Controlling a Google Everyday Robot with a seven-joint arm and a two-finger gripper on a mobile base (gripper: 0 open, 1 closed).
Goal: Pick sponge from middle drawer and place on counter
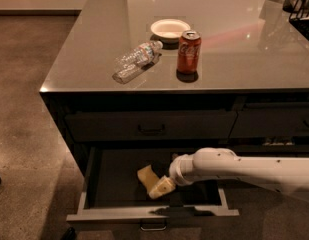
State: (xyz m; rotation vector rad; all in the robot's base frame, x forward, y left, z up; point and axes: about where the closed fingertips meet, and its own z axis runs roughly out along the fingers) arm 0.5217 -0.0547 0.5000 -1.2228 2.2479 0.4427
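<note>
Across the upper half of the view, the counter (244, 59) is spreading out grey-brown and glossy. It is carrying a crushed plastic bottle (136, 60), a white bowl (170, 29) and a red soda can (188, 51). Much bare surface is lying to the right of the can, and I am judging it a good place for the putting down later.

Below the counter edge, the middle drawer (114, 184) is standing pulled out, with its dark floor showing. My white arm (234, 166) is reaching into it from the right side, low over the floor. At the end of the arm, my gripper (161, 187) is sitting in the front middle part of the drawer, just behind the light front panel. Whether it is open or closed I cannot tell, so I am not claiming any grip.

The sponge (145, 175) is lying on the drawer floor, just to the left of the gripper and a little behind it. The 2 are looking as touching at the front right corner of the sponge. Its long axis seems to be running slantwise, from back left to front right, so it is pointing nearly at my gripper. I am having only 1 arm, so there is no choice of side. I am judging that the coming move is turning on a short reach to the left and back, along this axis. The sponge is looking small, pale yellow-tan and soft, with curved sides, and it is lying flat.
</note>
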